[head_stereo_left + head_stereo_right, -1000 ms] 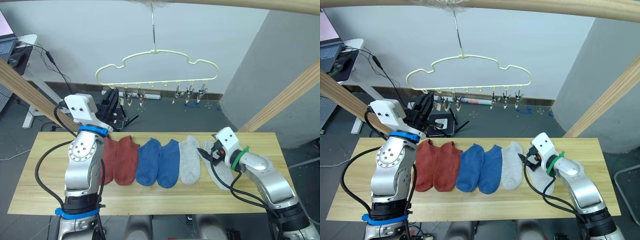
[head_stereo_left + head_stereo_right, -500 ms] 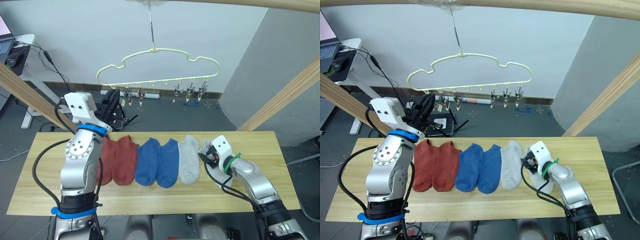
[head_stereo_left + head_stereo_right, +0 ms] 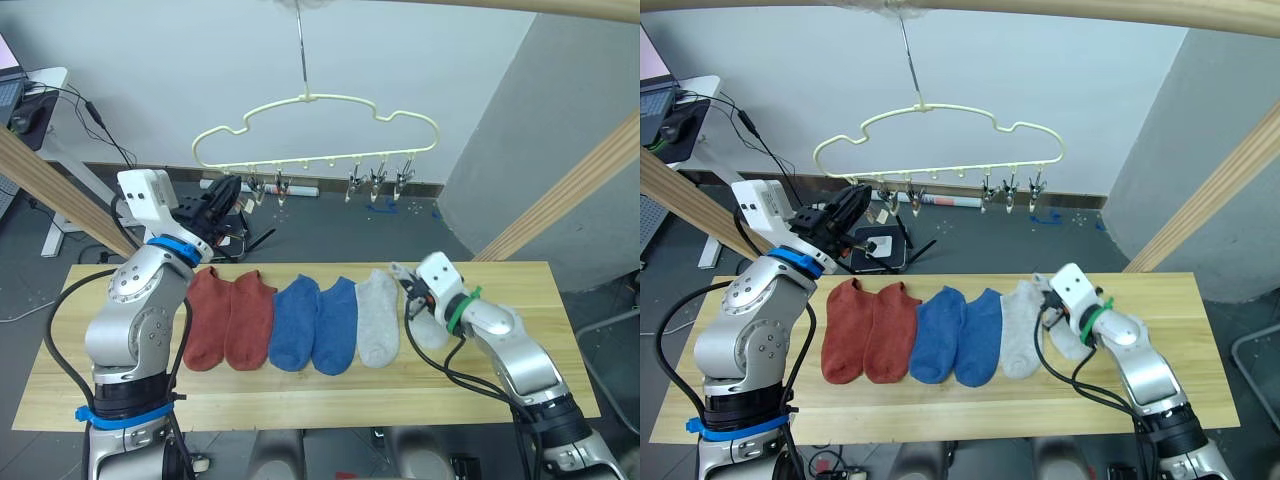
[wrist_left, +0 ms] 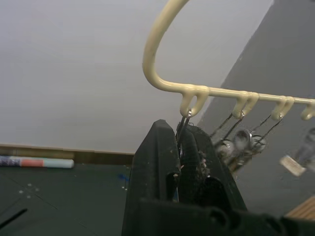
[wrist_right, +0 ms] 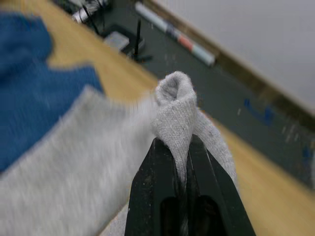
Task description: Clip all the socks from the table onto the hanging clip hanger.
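Grey sock pinched at the table; one hanger clip gripped.

A fold of the rightmost grey sock (image 5: 179,105) is clamped in the right gripper (image 3: 408,287) just above the table (image 3: 300,400). The leftmost clip (image 4: 183,129) of the clip hanger (image 3: 315,103) is squeezed between the left gripper's (image 4: 183,147) fingers. Five other socks (image 3: 315,322) are laid flat in a row.

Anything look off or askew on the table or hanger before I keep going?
Only the light grey sock in the right gripper: its edge is bunched into a fold between the fingers. The other five socks lie flat in a row, and the clip hanger hangs level.
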Action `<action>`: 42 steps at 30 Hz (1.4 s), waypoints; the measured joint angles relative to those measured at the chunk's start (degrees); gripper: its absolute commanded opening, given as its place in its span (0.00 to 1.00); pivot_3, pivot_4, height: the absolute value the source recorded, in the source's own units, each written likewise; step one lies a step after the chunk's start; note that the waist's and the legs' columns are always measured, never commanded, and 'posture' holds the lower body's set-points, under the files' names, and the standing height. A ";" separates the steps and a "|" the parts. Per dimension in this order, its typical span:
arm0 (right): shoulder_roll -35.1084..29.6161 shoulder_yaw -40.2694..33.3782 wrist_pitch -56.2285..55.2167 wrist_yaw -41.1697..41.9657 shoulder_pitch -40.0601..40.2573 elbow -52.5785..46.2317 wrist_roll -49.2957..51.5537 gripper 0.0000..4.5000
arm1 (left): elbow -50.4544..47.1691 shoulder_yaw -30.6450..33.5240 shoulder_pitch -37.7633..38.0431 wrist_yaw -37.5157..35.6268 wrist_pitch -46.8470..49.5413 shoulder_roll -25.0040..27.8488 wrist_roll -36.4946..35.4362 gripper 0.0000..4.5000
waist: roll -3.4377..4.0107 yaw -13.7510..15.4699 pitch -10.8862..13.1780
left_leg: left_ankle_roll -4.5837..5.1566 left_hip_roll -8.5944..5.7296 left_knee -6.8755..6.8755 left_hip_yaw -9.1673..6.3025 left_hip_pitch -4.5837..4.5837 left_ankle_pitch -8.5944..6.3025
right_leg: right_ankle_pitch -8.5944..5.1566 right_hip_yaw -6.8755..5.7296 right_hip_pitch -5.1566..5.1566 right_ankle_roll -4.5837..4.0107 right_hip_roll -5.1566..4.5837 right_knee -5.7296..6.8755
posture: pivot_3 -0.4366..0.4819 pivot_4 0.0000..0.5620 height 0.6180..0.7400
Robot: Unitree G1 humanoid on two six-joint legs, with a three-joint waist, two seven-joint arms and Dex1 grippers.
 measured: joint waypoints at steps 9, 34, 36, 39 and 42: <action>11.25 10.40 -2.93 -3.57 -11.55 4.30 -7.54 0.00 | -1.89 1.85 -2.14 3.22 8.20 -0.26 -7.61 0.00 | -0.10 0.17 0.06 | -0.11 -0.01 -0.01 -0.09 -0.11 0.06 | 0.05 -0.10 -0.07 -0.08 -0.21 0.00 | 0.49 0.59 0.96; 27.42 13.73 -13.74 -9.97 -22.19 19.48 -13.59 0.00 | -4.74 2.20 -2.32 10.14 12.83 -1.95 -15.08 0.00 | -0.12 0.19 0.06 | -0.12 -0.01 -0.02 -0.21 -0.15 0.06 | 0.06 -0.27 -0.09 -0.10 -0.45 0.01 | 0.49 0.57 0.96; 27.93 13.68 -13.97 -10.01 -22.25 19.79 -13.62 0.00 | -4.74 2.20 -2.27 10.15 12.75 -1.95 -15.13 0.00 | -0.12 0.19 0.06 | -0.12 -0.01 -0.03 -0.21 -0.15 0.06 | 0.06 -0.27 -0.09 -0.10 -0.45 0.01 | 0.49 0.57 0.96; 28.26 13.58 -14.04 -10.11 -22.55 20.12 -13.68 0.00 | -4.75 2.22 -2.08 10.14 12.61 -1.94 -15.14 0.00 | -0.12 0.19 0.06 | -0.12 -0.01 -0.02 -0.21 -0.15 0.06 | 0.06 -0.27 -0.09 -0.10 -0.45 0.01 | 0.49 0.56 0.96; 28.46 13.56 -14.04 -10.17 -22.58 20.26 -14.02 0.00 | -4.76 2.32 -1.68 10.41 12.62 -1.94 -15.24 0.16 | -0.12 0.19 0.06 | -0.12 -0.01 -0.02 -0.21 -0.15 0.06 | 0.06 -0.27 -0.09 -0.10 -0.45 0.01 | 0.49 0.56 0.96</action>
